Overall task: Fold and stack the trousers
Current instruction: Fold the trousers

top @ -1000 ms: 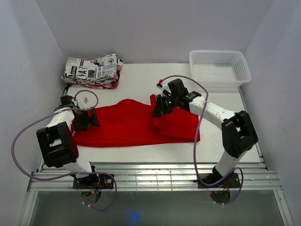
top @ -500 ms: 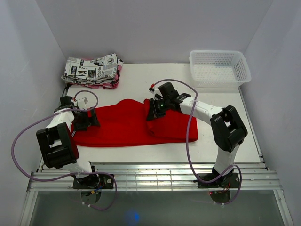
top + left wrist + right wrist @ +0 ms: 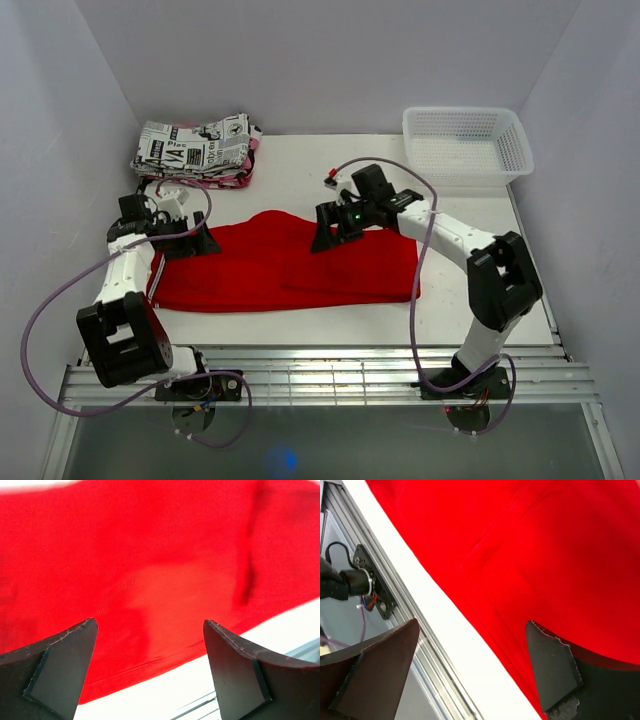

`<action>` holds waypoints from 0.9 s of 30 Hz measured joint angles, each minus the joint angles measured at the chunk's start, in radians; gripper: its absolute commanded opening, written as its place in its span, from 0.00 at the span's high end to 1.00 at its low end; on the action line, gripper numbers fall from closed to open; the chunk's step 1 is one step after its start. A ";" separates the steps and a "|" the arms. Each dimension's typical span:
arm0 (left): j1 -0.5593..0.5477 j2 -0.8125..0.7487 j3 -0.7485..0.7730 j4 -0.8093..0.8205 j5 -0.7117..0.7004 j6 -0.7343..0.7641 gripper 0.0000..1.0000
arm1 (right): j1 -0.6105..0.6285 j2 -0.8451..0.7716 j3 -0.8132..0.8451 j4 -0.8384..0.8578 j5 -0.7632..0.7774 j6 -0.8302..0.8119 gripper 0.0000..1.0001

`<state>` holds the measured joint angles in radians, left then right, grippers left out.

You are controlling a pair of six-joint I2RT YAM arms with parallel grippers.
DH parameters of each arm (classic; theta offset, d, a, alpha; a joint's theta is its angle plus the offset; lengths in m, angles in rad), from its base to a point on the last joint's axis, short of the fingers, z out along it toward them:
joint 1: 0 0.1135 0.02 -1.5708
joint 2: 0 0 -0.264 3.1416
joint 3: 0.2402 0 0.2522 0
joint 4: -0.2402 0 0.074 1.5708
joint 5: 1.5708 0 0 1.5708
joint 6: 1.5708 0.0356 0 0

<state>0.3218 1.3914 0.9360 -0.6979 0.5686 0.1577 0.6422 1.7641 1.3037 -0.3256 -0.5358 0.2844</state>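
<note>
**White table (image 3: pixel 300 165): one fold laid, more to come**

Plain bright red soft-fabric trousers (image 3: pixel 285 268) lay flat across the table's middle, beneath both sets of fingers. Their right part looked doubled over, so one fold seemed finished and another due. The next move likely called for pinching an end's edge and carrying it across. The left gripper (image 3: pixel 149 623) hung over the cloth's left end, fingers spread wide, holding nothing. The right gripper (image 3: pixel 472 624) hovered over the far edge, equally wide and empty; contact could not be told. Beyond the fingers sat a folded black-and-white newspaper-print garment (image 3: pixel 195 148) and a white plastic mesh basket (image 3: pixel 466 142).
</note>
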 measured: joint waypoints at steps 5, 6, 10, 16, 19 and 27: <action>-0.151 -0.077 0.086 0.024 0.129 -0.021 0.03 | -0.194 -0.113 0.039 -0.166 -0.093 -0.239 0.15; -0.197 -0.077 0.090 0.043 0.148 -0.038 0.04 | -0.244 -0.126 0.040 -0.199 -0.112 -0.288 0.17; -0.342 -0.040 0.076 0.118 0.219 -0.138 0.06 | -0.411 -0.132 0.008 -0.335 -0.185 -0.473 0.28; -0.478 0.109 0.070 0.204 0.270 -0.251 0.11 | -0.449 -0.098 -0.168 -0.499 -0.221 -0.697 0.38; -0.538 0.194 0.081 0.237 0.261 -0.289 0.15 | -0.470 -0.082 -0.284 -0.502 -0.169 -0.735 0.43; -0.573 0.385 0.091 0.303 0.231 -0.358 0.21 | -0.595 -0.081 -0.363 -0.465 -0.052 -0.747 0.43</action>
<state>-0.2516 1.7760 1.0271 -0.3950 0.7998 -0.2005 0.0475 1.6829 0.9409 -0.7906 -0.5877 -0.4622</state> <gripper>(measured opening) 0.803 0.563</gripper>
